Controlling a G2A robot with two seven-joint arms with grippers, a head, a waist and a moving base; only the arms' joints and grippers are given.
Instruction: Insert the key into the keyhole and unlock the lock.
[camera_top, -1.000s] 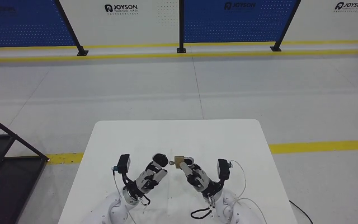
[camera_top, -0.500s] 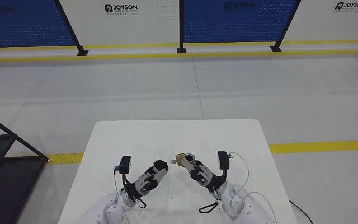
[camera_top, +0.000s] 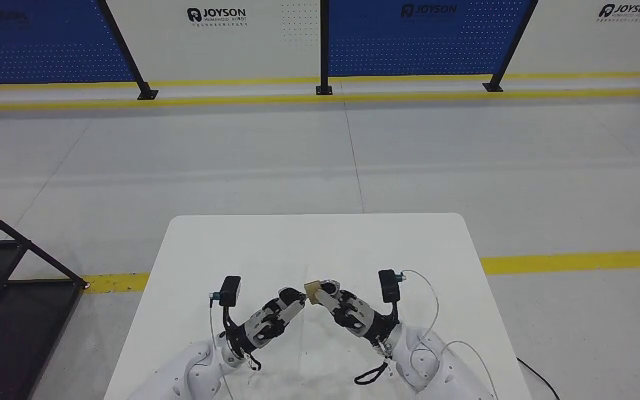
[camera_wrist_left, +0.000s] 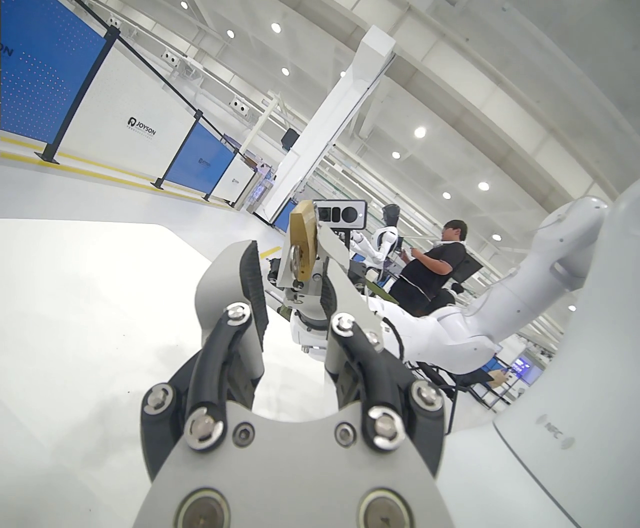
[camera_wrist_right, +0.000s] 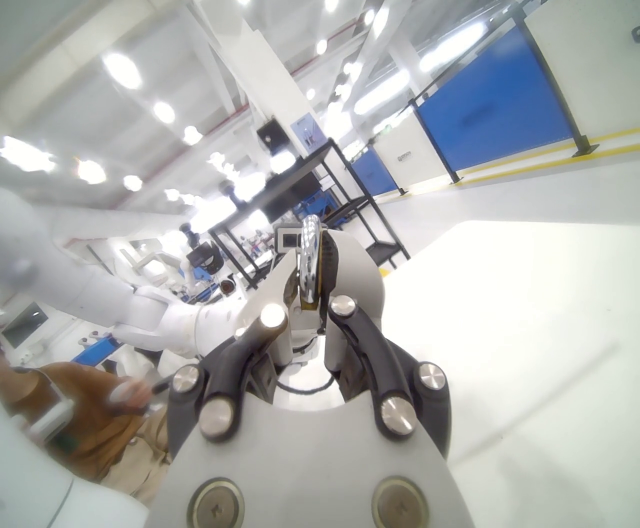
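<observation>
From the top, we see the lock (camera_top: 318, 289) over the table (camera_top: 400, 250), pinched in the right gripper (camera_top: 327, 292). The left gripper (camera_top: 296, 297) sits just beside it.

At the left wrist, the fingers (camera_wrist_left: 252, 280) stand well apart and hold nothing. The lock lies straight ahead, its brass body upright and edge-on. Whether its silver disc is a keyhole or a key, we cannot tell.

At the right wrist, the fingers (camera_wrist_right: 350, 270) are clamped on the lock, the silver shackle between them.
</observation>
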